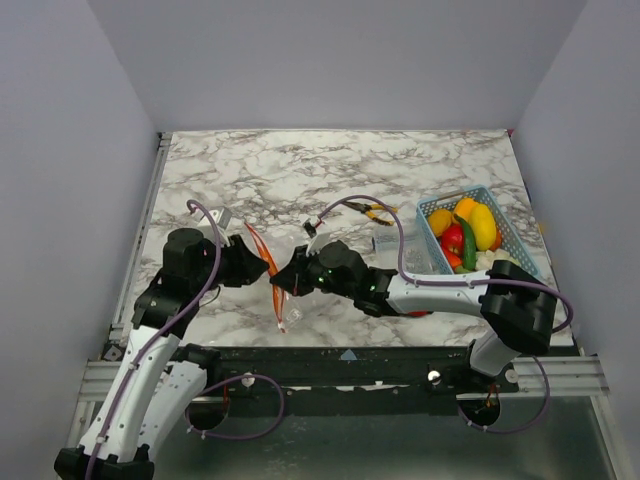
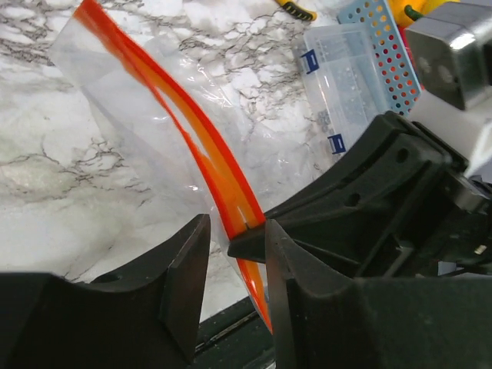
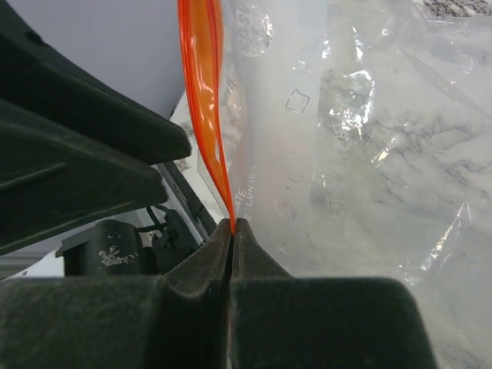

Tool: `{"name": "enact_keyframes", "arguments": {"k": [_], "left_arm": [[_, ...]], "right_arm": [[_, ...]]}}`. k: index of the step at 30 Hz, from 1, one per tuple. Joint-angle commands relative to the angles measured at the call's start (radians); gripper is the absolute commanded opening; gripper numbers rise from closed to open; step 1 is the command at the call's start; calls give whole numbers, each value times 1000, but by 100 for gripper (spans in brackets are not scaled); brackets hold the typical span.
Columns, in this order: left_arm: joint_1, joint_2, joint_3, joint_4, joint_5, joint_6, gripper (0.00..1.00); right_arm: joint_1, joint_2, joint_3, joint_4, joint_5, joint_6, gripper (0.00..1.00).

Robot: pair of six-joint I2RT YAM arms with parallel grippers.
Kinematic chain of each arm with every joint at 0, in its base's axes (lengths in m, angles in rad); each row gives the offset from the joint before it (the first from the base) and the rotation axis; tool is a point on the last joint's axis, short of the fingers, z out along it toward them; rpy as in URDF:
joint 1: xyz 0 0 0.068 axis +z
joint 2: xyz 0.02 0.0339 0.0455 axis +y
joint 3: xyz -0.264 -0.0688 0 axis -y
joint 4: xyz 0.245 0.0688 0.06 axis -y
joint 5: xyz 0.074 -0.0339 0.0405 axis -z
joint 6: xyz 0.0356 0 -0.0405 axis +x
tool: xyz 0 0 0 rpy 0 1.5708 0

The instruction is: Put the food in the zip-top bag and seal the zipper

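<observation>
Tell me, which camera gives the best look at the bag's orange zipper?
The left wrist view: the zipper runs long across the frame, its two tracks seen parted. The right wrist view shows only a short stretch pinched in the right gripper. The top view shows just a thin orange line.

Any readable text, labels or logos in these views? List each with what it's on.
"ATE": faint print on the zip-top bag, right wrist view; start unclear.
"CON": line just below; the rest blurred.
Round embossed mark near the bag's top: unreadable.
Nothing else legible in any view.
</observation>
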Motion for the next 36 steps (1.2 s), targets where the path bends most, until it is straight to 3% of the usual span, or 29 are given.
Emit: {"name": "enact_keyframes", "arguments": {"k": [1,6,12,18,31,34,36], "left_arm": [[-3,16,15,13,-61,-72,34],[-4,-15,-5,32,-139,-137,34],[-3,16,5,75,-155,-143,33],[-3,79,27,107,-166,-141,24],[-3,135,23,126,-163,-120,22],[-3,145,29,131,-151,-107,15],[-4,154,42,122,-145,-98,0]], "right_arm": [[-3,-5,1,54,-21,-3,2],[-4,-8,8,50,-10,-13,2],[-3,-8,17,40,-13,-21,2],[-4,-20,28,19,-10,-40,1],[-3,4,61,13,-62,-25,2],[-3,12,73,5,-62,-20,4],[-3,21,94,-38,-53,-13,6]]}}
